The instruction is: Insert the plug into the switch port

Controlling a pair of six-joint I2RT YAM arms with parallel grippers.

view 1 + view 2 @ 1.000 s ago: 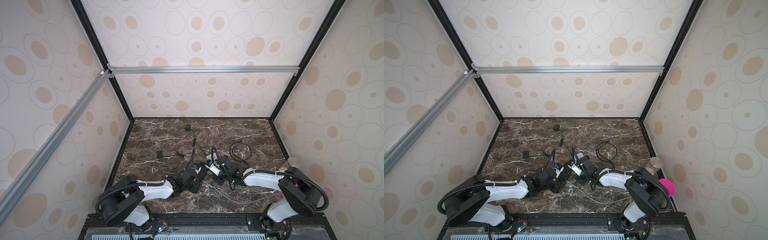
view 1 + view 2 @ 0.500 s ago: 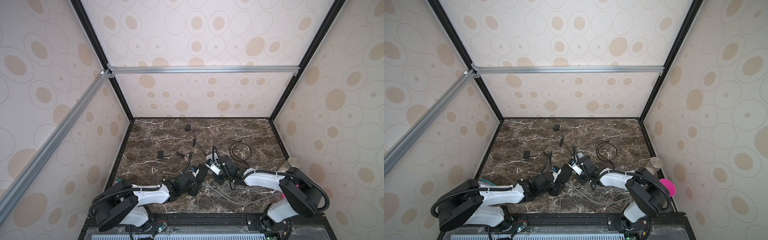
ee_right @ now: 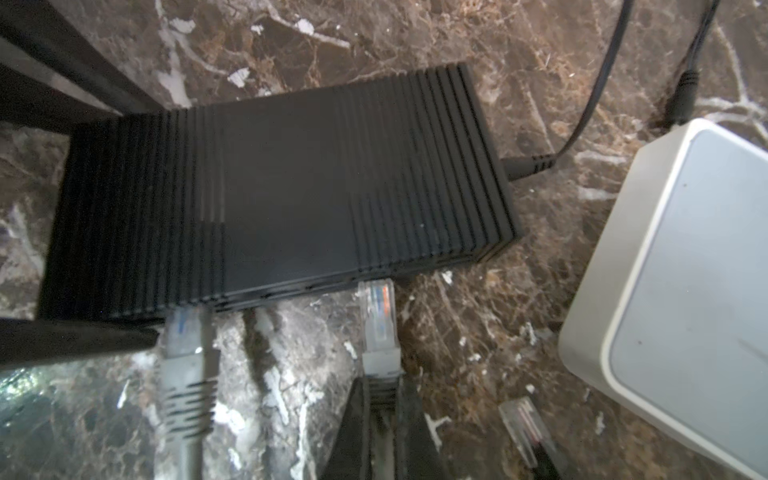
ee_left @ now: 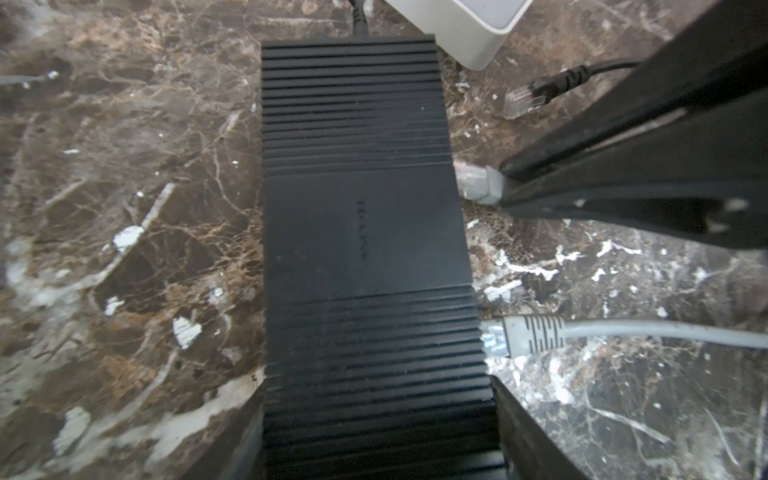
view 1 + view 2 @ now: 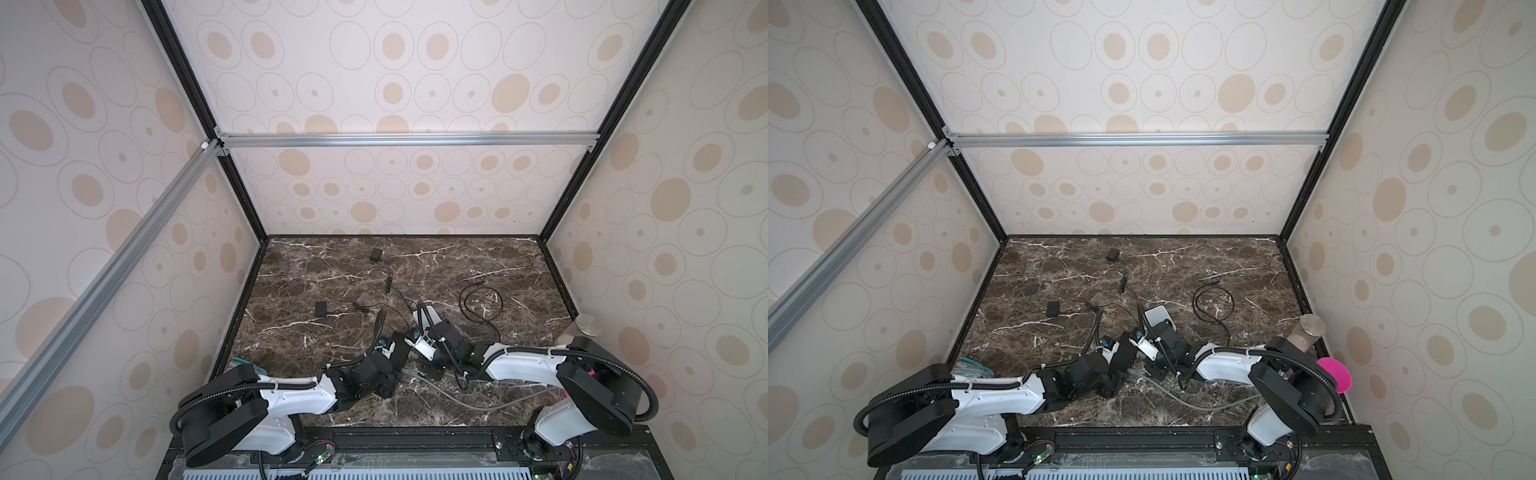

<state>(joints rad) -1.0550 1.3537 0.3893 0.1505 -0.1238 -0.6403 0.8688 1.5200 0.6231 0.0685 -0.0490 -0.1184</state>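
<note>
Since a second ago the left arm (image 5: 291,392) has drawn slightly back toward the near edge in both top views, and the right gripper has also shifted slightly that way; the switch itself is hidden there. Seen from the left wrist, the left gripper (image 4: 384,440) clamps the black ribbed switch box (image 4: 361,216) across its width, and the clear network plug with grey boot (image 4: 476,183) touches its port side. Seen from the right wrist, the right gripper (image 3: 380,399) is closed on that plug's boot. The plug's long axis points square at the port face with most of its body outside, so I judge a straight push remains.
</note>
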